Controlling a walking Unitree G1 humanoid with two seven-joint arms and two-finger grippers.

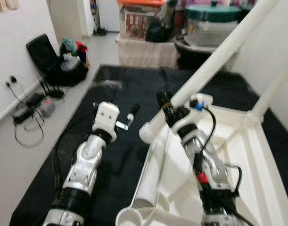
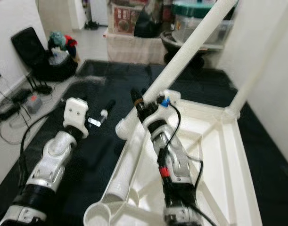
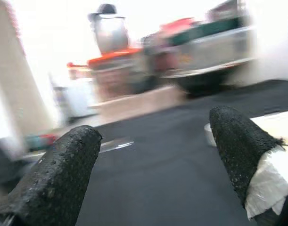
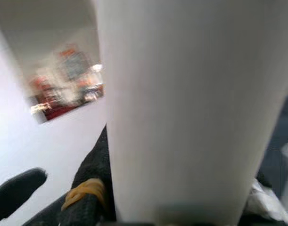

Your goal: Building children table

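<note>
Table top (image 1: 257, 155), white plastic, lies upside down on black floor mat (image 1: 129, 89), occupying the robot's right side. One table leg (image 1: 219, 61) is gripped near its lower end by right gripper (image 1: 168, 109); fingers closed around the tube, and the right wrist view has the white tube pressed between them. Leg slants up and away to the right, lower end (image 1: 146, 133) near the top's left rim, not seated in any socket that I can make out. A second leg (image 1: 271, 94) appears already standing at the far corner.

Left gripper (image 1: 129, 117) hovers low over the mat just left of the leg end, fingers (image 3: 63, 174) spread wide, holding nothing.

Risks, as judged: long lever above the grip, so the leg could rotate or slip in the fingers; its high end could swing into the storage boxes (image 1: 214, 23) behind; misaligned entry could jam or tip the top.

Room: open mat to the left and ahead; wall close on the right; cables (image 1: 28, 113) and bag (image 1: 54, 61) off the mat at left.
</note>
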